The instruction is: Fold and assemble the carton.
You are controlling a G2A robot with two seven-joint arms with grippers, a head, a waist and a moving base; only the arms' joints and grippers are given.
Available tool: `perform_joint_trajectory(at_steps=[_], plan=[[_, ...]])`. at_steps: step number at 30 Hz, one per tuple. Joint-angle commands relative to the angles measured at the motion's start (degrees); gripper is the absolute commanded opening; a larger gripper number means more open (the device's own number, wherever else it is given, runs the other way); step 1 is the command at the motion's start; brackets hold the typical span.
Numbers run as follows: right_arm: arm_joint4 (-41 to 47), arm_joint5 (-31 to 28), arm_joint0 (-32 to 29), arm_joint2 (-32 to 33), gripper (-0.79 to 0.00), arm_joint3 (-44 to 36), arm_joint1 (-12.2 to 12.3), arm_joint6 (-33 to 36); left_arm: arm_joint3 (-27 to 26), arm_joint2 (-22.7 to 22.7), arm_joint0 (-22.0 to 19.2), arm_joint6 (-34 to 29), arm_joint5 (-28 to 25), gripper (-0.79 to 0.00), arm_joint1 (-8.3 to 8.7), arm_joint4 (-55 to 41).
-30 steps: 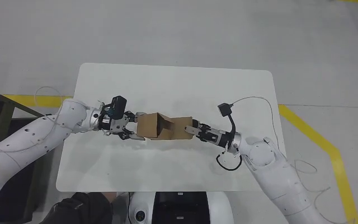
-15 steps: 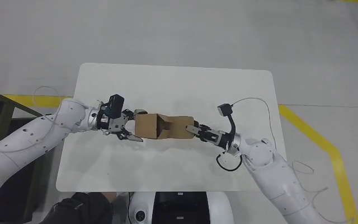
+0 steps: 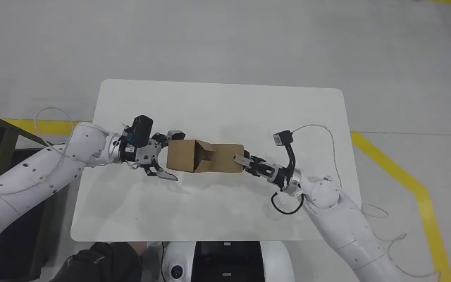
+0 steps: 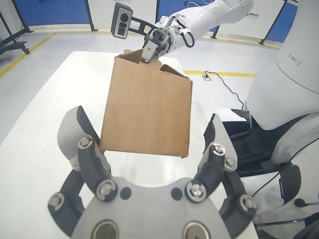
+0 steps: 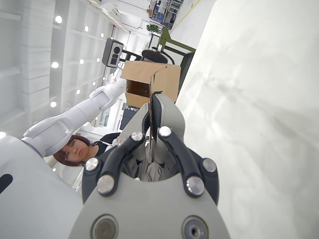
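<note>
1. The brown cardboard carton [image 3: 204,156] is over the middle of the white table [image 3: 225,106], between the two grippers.
2. Its long axis runs across the table from one arm to the other. A closed flat panel faces the left arm, and the open end with its flaps faces the right arm.
3. The right gripper [image 3: 243,161] has its fingers pressed together on the thin edge of one flap at that open end. The right wrist view shows the cardboard edge clamped between the two fingers [image 5: 163,115].
4. The left gripper [image 3: 171,155] is spread wide, with one finger on each side of the carton's near end. One fingertip [image 4: 82,125] is just beside a corner of the panel, but contact cannot be confirmed.
5. The inside of the carton is dark and hard to make out. Its underside is hidden, so it is not clear whether it rests on the table or hangs slightly above it.
</note>
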Motion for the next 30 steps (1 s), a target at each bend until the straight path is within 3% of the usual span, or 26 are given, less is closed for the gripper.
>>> perform_joint_trajectory(at_steps=[1, 10, 18, 26, 30], plan=[[2.3, -0.2, 0.2, -0.4, -0.785, 0.8, -0.2, 0.3, -0.2, -0.7, 0.6, 0.3, 0.3, 0.000, 0.17, 0.1], [9.9, -1.5, 1.2, -1.2, -0.785, 4.2, -1.0, 1.4, -0.7, -3.5, 3.4, 4.3, 4.3, 0.000, 0.94, 0.5], [11.7, -1.4, 2.0, -2.4, -0.785, 5.6, -1.7, 1.9, -2.6, -5.7, 4.3, 3.4, 3.4, 0.000, 1.05, -1.0], [12.8, -1.9, 2.2, -2.8, -0.785, 6.1, -2.1, 2.9, -2.7, -7.6, 5.0, 1.0, 1.0, 0.000, 0.13, -3.1], [12.9, -1.9, 2.1, -2.6, -0.785, 6.0, -2.2, 3.4, -2.1, -8.7, 5.5, -0.1, -0.1, -0.157, -0.34, -3.7]])
